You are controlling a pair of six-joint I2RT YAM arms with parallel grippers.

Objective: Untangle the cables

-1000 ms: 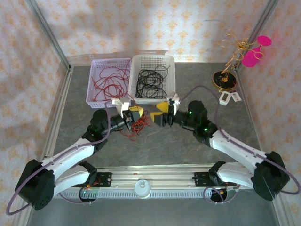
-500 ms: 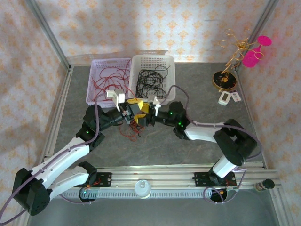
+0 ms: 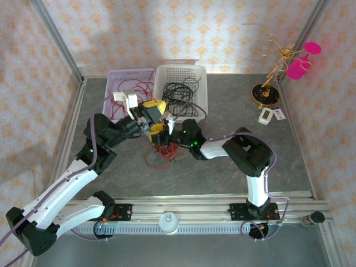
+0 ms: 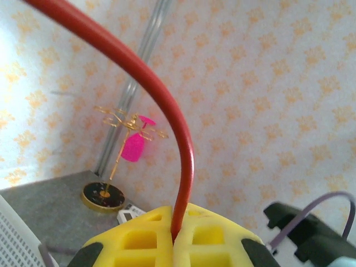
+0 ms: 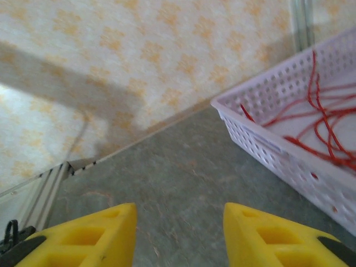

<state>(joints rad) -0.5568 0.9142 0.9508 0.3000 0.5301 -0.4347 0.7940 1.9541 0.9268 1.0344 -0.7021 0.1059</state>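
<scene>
**Cables (image 3: 162,150) clumped mid-worktop (image 3: 222,178), one red strand raised**

Since a second ago the left claw (image 3: 157,110) has risen, clenched on one red cable (image 4: 167,100). The right claw (image 5: 179,222) has swung left to the clump, fingers apart and holding nothing. Behind stand a lavender basket (image 3: 133,72) of red wires, a white basket (image 3: 179,67) of black, then patterned wallpaper (image 3: 194,28).

**Enclosure and Work Surface**
Walls (image 3: 183,33) papered cream with orange motifs enclose a mottled grey table (image 3: 194,178). Metal posts (image 3: 54,34) stand at the rear corners. A bright patch lights the back wall, and an aluminium rail (image 3: 189,201) borders the near edge.
</scene>
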